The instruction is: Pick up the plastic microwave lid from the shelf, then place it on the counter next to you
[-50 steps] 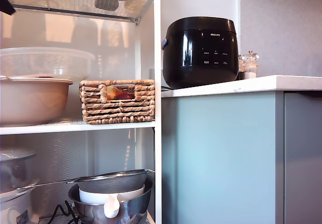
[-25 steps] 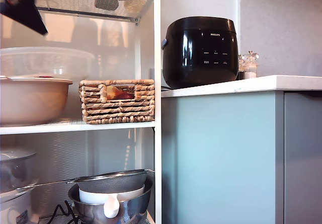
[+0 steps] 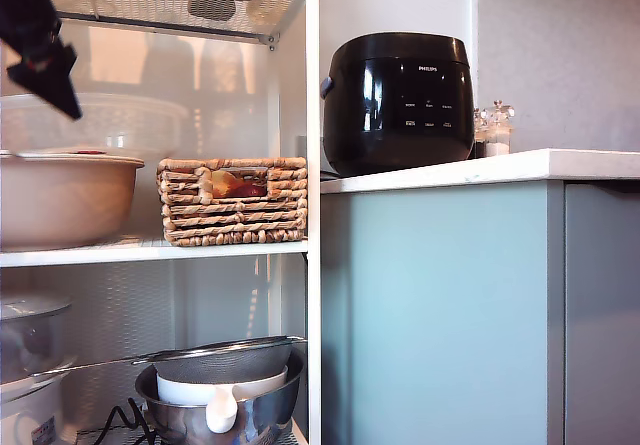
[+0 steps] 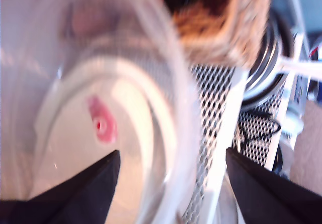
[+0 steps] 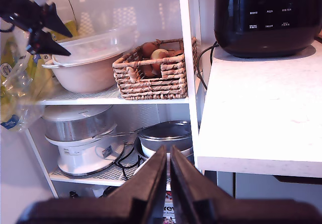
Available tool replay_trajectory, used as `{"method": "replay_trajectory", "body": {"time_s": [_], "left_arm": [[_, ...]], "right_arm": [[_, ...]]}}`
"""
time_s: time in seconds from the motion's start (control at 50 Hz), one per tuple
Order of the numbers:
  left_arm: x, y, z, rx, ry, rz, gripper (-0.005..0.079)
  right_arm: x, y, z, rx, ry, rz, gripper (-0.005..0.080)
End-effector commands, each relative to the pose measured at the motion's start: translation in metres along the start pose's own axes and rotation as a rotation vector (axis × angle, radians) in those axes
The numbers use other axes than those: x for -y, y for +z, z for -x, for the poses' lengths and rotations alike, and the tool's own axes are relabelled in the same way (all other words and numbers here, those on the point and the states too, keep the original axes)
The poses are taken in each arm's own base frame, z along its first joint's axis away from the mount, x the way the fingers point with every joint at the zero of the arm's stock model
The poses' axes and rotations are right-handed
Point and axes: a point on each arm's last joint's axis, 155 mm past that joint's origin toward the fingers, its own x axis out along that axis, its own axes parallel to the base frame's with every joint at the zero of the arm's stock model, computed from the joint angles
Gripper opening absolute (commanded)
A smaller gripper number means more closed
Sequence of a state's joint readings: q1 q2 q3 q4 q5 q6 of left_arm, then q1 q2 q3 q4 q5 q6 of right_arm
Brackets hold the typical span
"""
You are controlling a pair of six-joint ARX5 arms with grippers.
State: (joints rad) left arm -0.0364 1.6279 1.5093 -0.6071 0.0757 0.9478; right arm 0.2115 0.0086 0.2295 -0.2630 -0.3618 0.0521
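Exterior view: my first gripper (image 3: 45,65) hangs at the upper left of the frame, inside the shelf (image 3: 312,215), just above the lid (image 3: 95,120). The lid, a translucent dome, sits inverted over the beige bowl (image 3: 65,200) on the middle board, left of the wicker basket (image 3: 233,201). The black cooker (image 3: 398,100) stands on the counter (image 3: 520,168) at upper centre, well apart from the lid.

First wrist view: the jaws of my first gripper (image 4: 171,183) are spread wide, their 2 dark tips at the lower edge of the frame; the lid (image 4: 100,108) fills the left half of the frame, its rim passing between the tips and its red tab (image 4: 102,124) just above one tip. Contact cannot be told; the view is blurred.

Second wrist view: my second gripper (image 5: 168,171) is at lower centre of the frame, jaws pressed together and holding nothing, before the counter (image 5: 261,118). The lid (image 5: 93,45) lies at upper left with my first gripper (image 5: 43,30) beside its rim
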Motion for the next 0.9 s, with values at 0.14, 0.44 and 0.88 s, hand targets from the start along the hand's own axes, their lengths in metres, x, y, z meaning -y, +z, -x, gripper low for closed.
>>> {"method": "replay_trajectory", "body": {"time_s": [0.14, 0.44, 0.88], "left_arm": [[-0.001, -0.02, -0.024, -0.049, -0.025, 0.02, 0.0603], [-0.003, -0.027, -0.033, -0.076, -0.017, -0.028, 0.0373], [-0.013, -0.022, -0.032, -0.062, 0.018, -0.145, -0.0024]], "right_arm": [[-0.002, -0.001, -0.001, 0.005, 0.011, 0.002, -0.0012], [-0.002, -0.001, -0.001, 0.004, 0.011, 0.002, -0.0012], [-0.002, -0.001, -0.001, 0.004, 0.011, 0.002, -0.0012]]}}
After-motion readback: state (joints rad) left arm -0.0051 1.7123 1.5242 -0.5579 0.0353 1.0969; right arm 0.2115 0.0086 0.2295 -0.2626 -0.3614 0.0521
